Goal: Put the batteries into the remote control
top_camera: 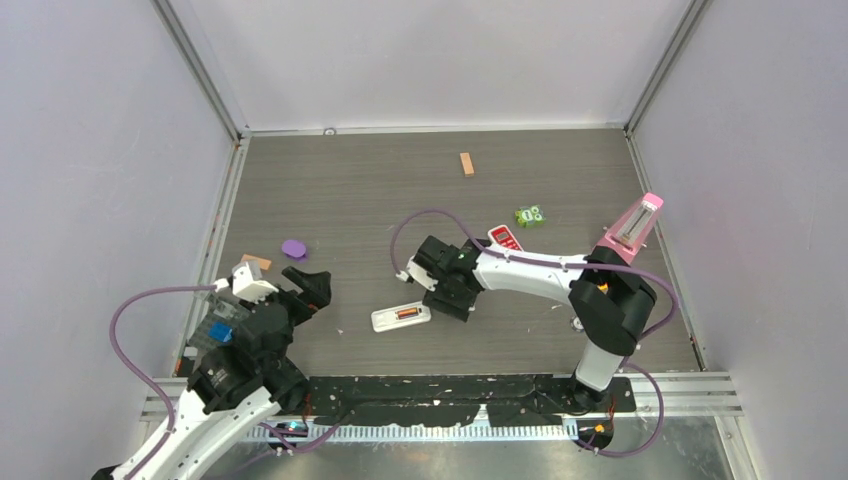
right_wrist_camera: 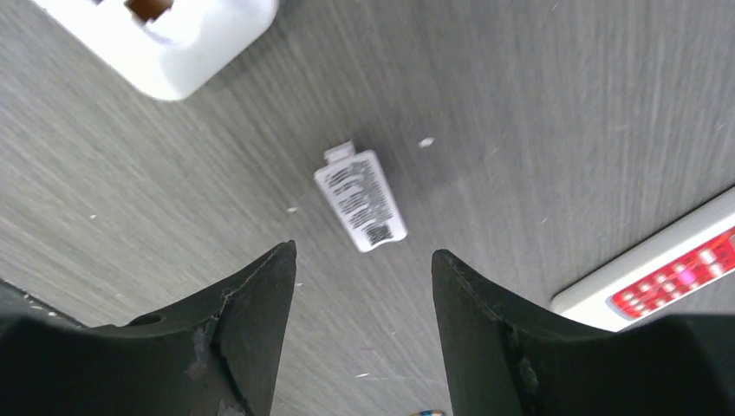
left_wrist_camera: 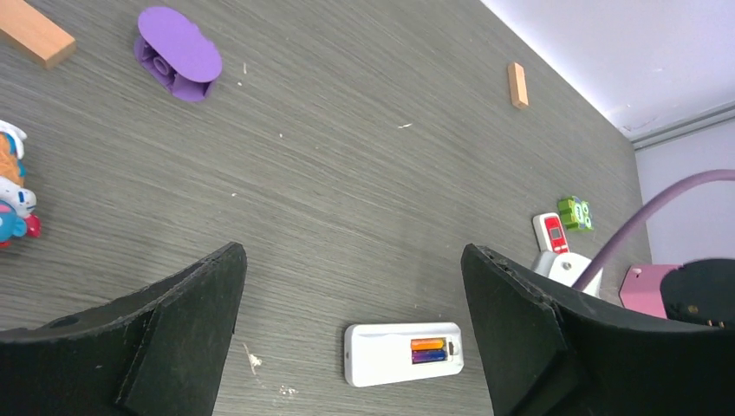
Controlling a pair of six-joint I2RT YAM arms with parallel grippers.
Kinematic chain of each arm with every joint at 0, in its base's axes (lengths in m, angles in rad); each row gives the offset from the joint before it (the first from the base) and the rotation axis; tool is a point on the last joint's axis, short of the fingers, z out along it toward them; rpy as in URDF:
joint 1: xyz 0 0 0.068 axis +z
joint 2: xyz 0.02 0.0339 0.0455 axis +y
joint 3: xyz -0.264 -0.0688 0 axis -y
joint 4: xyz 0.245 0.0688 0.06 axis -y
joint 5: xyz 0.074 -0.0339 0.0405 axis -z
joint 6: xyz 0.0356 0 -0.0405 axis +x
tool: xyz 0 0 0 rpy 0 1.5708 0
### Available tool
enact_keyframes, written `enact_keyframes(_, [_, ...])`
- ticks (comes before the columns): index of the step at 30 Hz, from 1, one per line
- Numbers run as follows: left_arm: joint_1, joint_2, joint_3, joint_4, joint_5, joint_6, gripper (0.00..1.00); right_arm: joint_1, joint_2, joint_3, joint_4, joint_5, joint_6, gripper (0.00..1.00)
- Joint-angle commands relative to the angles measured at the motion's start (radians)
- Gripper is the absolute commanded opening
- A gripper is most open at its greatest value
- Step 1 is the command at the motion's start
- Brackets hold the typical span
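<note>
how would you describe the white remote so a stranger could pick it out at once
On the grey table, look near the middle of its front edge. The remote control lies flat, back up. Unlike the shorter red-faced remote farther back, it is white, its open bay showing the batteries, orange and purple.

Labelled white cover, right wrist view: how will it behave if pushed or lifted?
The cover lies flat and thin, so it probably slides, not rolls. Likely stiff and light; low edges may resist pinching.
</note>
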Motion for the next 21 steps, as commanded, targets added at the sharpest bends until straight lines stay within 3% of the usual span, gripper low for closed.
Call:
enact_keyframes(1, [-0.002, -0.021, 0.032, -0.025, -0.044, 0.052, 0.96, -0.04, 0.056, 0.085, -0.008, -0.051, -0.127, 0.63])
enact_keyframes(21, [-0.002, -0.033, 0.025, -0.023, -0.056, 0.054, 0.97, -0.061, 0.123, 0.108, 0.013, -0.201, -0.197, 0.54])
